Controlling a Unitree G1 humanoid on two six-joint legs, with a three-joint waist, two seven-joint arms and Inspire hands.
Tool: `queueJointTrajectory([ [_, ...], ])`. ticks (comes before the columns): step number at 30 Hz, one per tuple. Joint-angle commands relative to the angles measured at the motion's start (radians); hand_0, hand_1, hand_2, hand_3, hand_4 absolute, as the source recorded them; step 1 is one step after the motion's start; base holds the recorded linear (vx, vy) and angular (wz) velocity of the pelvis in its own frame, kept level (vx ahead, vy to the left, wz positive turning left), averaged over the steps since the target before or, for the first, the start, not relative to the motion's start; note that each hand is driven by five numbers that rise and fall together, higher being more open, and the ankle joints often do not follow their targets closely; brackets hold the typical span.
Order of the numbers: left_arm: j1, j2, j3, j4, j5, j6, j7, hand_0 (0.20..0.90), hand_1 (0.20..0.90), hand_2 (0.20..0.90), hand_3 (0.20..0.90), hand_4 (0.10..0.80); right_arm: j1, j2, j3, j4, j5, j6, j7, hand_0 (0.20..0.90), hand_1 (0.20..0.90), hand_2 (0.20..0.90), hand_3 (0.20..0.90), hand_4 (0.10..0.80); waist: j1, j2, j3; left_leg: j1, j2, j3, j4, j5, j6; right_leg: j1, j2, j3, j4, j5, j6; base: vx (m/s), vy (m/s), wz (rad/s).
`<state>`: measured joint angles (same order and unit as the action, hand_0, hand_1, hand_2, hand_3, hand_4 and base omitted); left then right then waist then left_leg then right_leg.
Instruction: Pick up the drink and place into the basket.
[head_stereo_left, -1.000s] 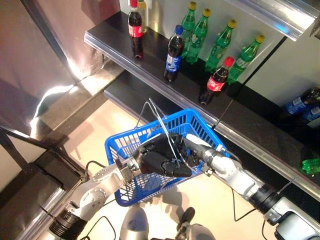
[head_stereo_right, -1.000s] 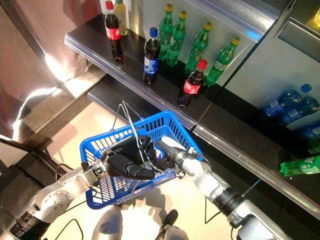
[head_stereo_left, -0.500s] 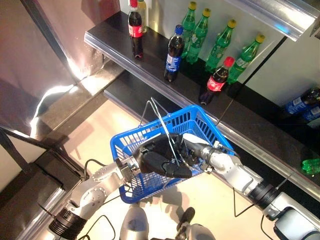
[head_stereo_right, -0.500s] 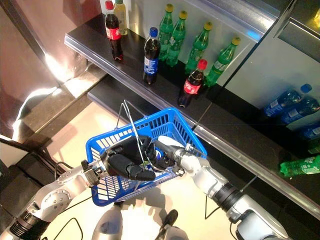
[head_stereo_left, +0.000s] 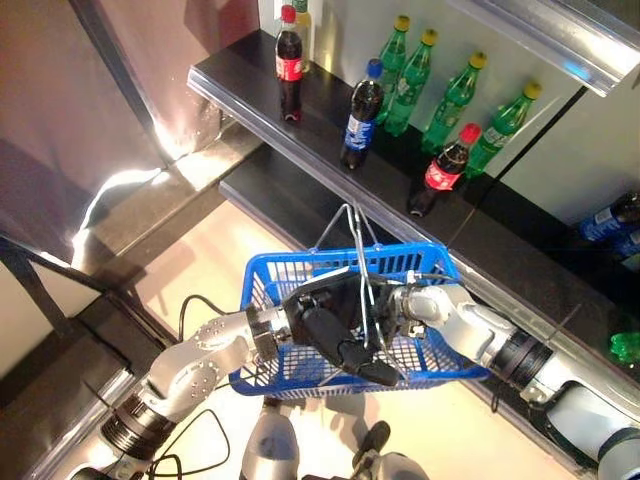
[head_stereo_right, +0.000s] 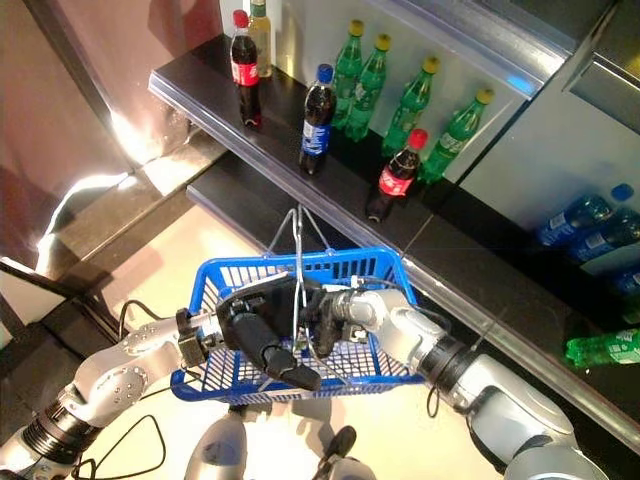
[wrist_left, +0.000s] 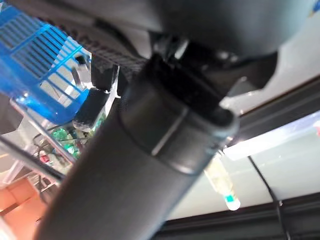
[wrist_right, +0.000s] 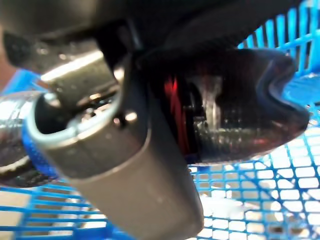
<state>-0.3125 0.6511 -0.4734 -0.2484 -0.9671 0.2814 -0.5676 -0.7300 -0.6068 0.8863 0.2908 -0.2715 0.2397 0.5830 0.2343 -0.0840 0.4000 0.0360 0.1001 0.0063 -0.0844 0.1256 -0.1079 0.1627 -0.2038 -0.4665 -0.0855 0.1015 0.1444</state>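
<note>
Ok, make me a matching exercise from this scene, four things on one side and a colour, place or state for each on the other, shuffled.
Things:
1. basket
2. blue-capped bottle
3. green bottles
4. dark bottle

Descriptions:
A. yellow caps, in a row on the shelf
B. gripped by the right hand, over the blue mesh
C. blue plastic with wire handles
D. standing on the shelf, dark drink inside

Pairs: 1-C, 2-D, 3-A, 4-B

Shop: shelf (head_stereo_left: 300, 150) of bottled drinks (head_stereo_left: 361, 112), blue basket (head_stereo_left: 420, 358).
</note>
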Motion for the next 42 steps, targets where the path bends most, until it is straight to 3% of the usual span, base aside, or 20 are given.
queueJointTrajectory([
  [1,-0.082,-0.199,-0.067,-0.214,-0.099,-0.150,-0.162,0.300,0.300,0.300,0.200,0.100,-0.051,0.090,0.079,0.114,0.049,-0.018,0.016,0.300,0.300,0.300,0.200,0.100,0.004,-0.034,-0.353,0.021,-0.013,0.044,-0.003,-0.064,0.007,0.071,-0.007,-0.009,-0.002,-0.059,0.036,0.000,0.000,0.00],
  [19,-0.079,-0.264,-0.072,-0.241,-0.074,-0.107,-0.170,0.300,0.300,0.300,0.200,0.100,-0.026,0.233,0.044,0.381,-0.104,0.041,0.123,0.300,0.300,0.300,0.200,0.100,0.033,-0.035,-0.351,0.020,-0.014,0.034,-0.003,-0.066,0.011,0.075,-0.003,-0.020,0.000,-0.064,0.030,0.004,0.000,0.02],
  [20,-0.078,-0.265,-0.071,-0.244,-0.074,-0.105,-0.170,0.300,0.300,0.300,0.200,0.100,-0.025,0.239,0.043,0.389,-0.108,0.045,0.127,0.373,0.373,0.373,0.285,0.185,0.035,-0.035,-0.350,0.020,-0.014,0.034,-0.003,-0.066,0.011,0.075,-0.002,-0.020,0.000,-0.064,0.029,0.000,0.000,0.00],
  [21,-0.077,-0.268,-0.070,-0.244,-0.073,-0.103,-0.170,0.300,0.300,0.300,0.200,0.100,-0.024,0.245,0.040,0.398,-0.116,0.050,0.131,0.521,0.521,0.521,0.458,0.358,0.036,-0.035,-0.350,0.020,-0.014,0.033,-0.003,-0.066,0.011,0.076,-0.002,-0.021,0.000,-0.065,0.029,0.000,0.000,0.00],
  [22,-0.078,-0.271,-0.069,-0.246,-0.072,-0.100,-0.168,0.300,0.300,0.300,0.200,0.100,-0.021,0.251,0.036,0.407,-0.125,0.048,0.133,0.549,0.549,0.549,0.491,0.391,0.036,-0.036,-0.350,0.020,-0.014,0.033,-0.003,-0.066,0.011,0.075,-0.002,-0.021,-0.001,-0.065,0.029,0.000,0.000,0.00],
  [24,-0.071,-0.278,-0.066,-0.250,-0.066,-0.094,-0.171,0.300,0.300,0.300,0.200,0.100,-0.018,0.259,0.033,0.415,-0.135,0.056,0.139,0.688,0.688,0.688,0.653,0.553,0.038,-0.036,-0.349,0.020,-0.014,0.033,-0.003,-0.067,0.012,0.076,-0.001,-0.022,-0.001,-0.065,0.028,0.000,0.000,0.00],
  [25,-0.069,-0.282,-0.066,-0.251,-0.061,-0.092,-0.172,0.300,0.300,0.300,0.200,0.100,-0.017,0.264,0.031,0.420,-0.141,0.060,0.140,0.900,0.900,0.900,0.900,0.800,0.039,-0.037,-0.348,0.021,-0.013,0.033,-0.003,-0.066,0.012,0.076,-0.001,-0.024,-0.001,-0.064,0.028,0.000,0.000,0.00],
  [42,-0.052,-0.294,-0.049,-0.262,-0.056,-0.076,-0.180,0.300,0.300,0.300,0.200,0.100,-0.018,0.292,0.014,0.449,-0.172,0.065,0.143,0.900,0.900,0.900,0.900,0.800,0.042,-0.034,-0.344,0.021,-0.013,0.037,-0.003,-0.066,0.015,0.073,-0.001,-0.024,0.000,-0.063,0.025,0.000,0.000,0.00],
])
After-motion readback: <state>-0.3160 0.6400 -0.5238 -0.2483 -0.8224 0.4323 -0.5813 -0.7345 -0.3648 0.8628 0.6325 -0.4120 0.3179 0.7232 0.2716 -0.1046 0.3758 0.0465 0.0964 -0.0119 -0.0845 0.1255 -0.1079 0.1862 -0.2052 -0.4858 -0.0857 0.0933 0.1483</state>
